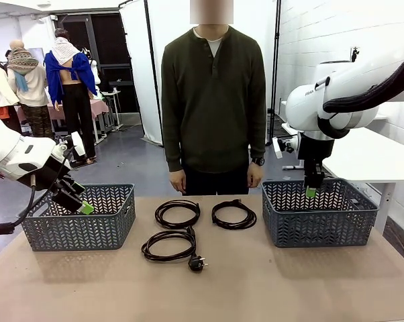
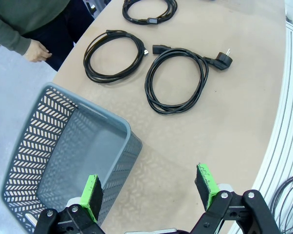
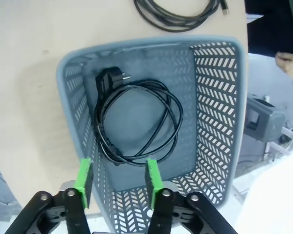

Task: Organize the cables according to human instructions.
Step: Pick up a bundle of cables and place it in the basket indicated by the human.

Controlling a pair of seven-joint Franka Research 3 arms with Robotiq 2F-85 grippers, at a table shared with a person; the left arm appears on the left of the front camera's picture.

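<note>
The desk [image 1: 309,282] is broad and mostly bare, with plenty of open surface along the robot's side. The person [image 1: 213,100] stands at the far edge, arms down and both hands close to that edge, giving no pointing gesture that I can make out.

Two grey baskets flank the middle. The left basket [image 1: 88,228] is empty. The right basket [image 1: 316,225] holds one coiled cable [image 3: 137,124], flat on its floor with its plug toward a corner. One placement therefore looks done and three remain.

Those three lie between the baskets, each apart from the others:
- The rear-left coil [image 1: 177,214] and the rear-right coil [image 1: 233,215] lie close to the person's side.
- The front coil [image 1: 168,245] lies nearer the robot, its plug [image 1: 197,263] sticking out toward the open desk.

The right pincer [image 3: 117,168] hangs over the right basket at about rim height. Its jaws are partly apart and grip nothing, and the cable lies loose below them. The left pincer [image 2: 147,175] hovers over the left basket's rim, spread wide and empty, with one pad above the basket and the other above bare desk.

The step in hand looks like clearing out of the right basket. The next move probably calls for:
- a straight lift above the lattice wall before any sideways travel;
- a cue from the person on which coil goes where.

The front coil has the most free room around it. The rear pair sit close to the person's hands, so a reach there wants care.
</note>
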